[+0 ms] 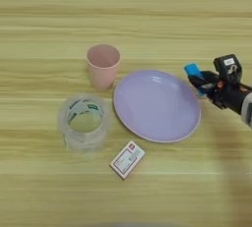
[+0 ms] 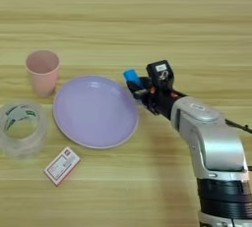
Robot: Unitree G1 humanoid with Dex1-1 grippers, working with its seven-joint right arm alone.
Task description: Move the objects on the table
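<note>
The table (image 1: 147, 14) of pale yellowish planks fills both views, its grain running across; no room shows beyond it. The right eye view alone shows the whole silver forearm (image 2: 209, 142) rising from the bottom right corner toward the plate; the left eye view cuts it off at the right edge and shows only the black wrist.

The round lavender plate (image 2: 94, 111) lies flat on the wood and serves as landmark; it holds nothing. A clear roll of tape (image 1: 83, 121) lies just left of the plate, whole in the left eye view, clipped by the left edge in the right eye view. The pink cup (image 1: 103, 66) stands upright just beyond the plate's upper left rim. The right gripper (image 2: 135, 86) is at the plate's right rim; its black fingers are clamped on the small blue block (image 2: 132, 76), which is held above the table just off that rim. The white-and-red box (image 1: 127, 159) lies flat and askew just below the plate's lower edge, apart from it.
</note>
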